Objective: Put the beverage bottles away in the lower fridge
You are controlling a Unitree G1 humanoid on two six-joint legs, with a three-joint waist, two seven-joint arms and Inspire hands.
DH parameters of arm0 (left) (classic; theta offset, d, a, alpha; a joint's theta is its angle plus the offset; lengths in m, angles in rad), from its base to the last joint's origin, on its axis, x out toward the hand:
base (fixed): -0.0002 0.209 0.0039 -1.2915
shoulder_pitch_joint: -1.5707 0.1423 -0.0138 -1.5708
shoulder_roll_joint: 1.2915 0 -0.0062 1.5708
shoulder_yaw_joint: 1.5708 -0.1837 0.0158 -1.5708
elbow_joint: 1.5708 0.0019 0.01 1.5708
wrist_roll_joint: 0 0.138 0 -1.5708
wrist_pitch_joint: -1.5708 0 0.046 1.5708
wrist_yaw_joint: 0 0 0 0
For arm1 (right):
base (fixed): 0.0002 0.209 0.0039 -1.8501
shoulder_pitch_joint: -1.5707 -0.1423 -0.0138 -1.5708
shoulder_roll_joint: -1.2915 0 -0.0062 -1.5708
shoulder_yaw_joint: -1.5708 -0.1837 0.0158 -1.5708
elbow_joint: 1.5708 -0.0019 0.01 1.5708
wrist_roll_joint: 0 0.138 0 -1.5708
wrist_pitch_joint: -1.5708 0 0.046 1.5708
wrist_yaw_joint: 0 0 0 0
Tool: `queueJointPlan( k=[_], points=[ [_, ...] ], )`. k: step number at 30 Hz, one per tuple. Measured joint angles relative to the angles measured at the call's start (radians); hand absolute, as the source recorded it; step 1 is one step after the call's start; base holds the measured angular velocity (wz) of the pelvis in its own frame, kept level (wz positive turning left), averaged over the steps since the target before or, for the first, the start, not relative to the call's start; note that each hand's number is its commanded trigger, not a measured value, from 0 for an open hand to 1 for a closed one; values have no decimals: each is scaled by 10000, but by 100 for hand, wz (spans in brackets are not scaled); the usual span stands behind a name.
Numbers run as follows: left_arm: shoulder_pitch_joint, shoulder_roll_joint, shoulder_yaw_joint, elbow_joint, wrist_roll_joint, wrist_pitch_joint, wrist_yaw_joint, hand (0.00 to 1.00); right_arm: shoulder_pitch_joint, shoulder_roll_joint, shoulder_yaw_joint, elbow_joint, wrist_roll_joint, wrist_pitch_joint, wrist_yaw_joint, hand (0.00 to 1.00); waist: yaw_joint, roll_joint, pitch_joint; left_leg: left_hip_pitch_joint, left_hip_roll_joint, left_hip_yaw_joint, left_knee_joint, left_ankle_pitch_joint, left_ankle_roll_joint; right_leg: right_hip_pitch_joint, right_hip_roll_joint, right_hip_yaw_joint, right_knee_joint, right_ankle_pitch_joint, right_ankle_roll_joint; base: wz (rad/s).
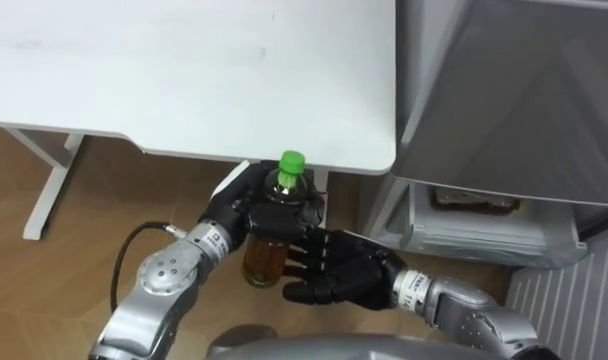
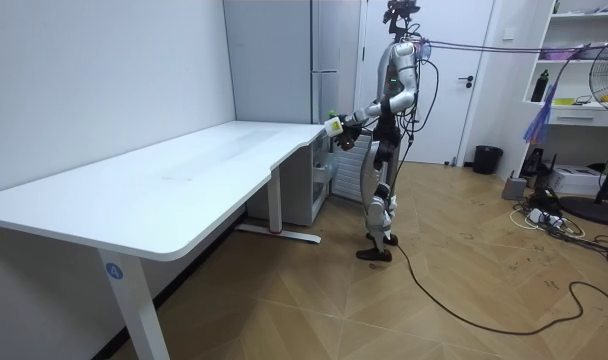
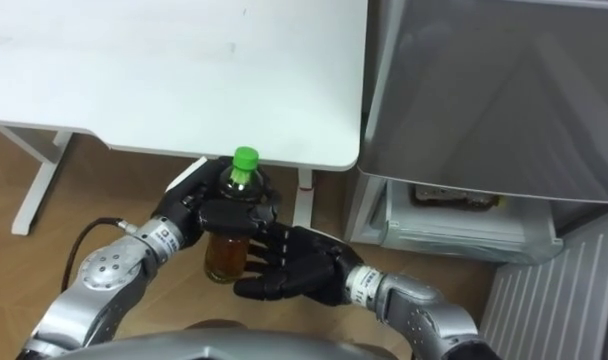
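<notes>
Black left hand (image 1: 246,208) curls round the upper part of a clear plastic bottle of amber drink (image 1: 264,255) with a green screw cap (image 1: 292,161), held upright just before the white tabletop's (image 1: 184,80) edge. The black right hand (image 1: 344,272) lays straight fingers against the bottle's lower side. Any print on the bottle is too small to read. To the right stands the tall grey fridge (image 1: 524,90), with a white drawer (image 1: 484,235) showing low on it.

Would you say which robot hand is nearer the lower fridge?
Right. The right robot hand sits between bottle and lower fridge; the left robot hand grips the bottle's far side.
</notes>
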Motion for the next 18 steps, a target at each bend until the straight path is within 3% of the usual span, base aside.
queueJointPlan(
  k=[10, 18],
  points=[
    [0, 12, 207, 395, -1407, 1, 269, 100, 0, -81, -40, -21, 58, 13, -10, 0, 60, 19, 15, 53, 39, 129, -98, -5, -7, -21, 10, 17, -1, 1, 0, -2],
    [65, 49, -267, 460, -3283, 19, 261, 100, -5, 17, -33, -239, 367, 0, -400, 0, 72, 11, 20, 56, 34, 125, -122, -5, -7, 8, 4, 2, -6, 1, 1, 0]
  ],
)
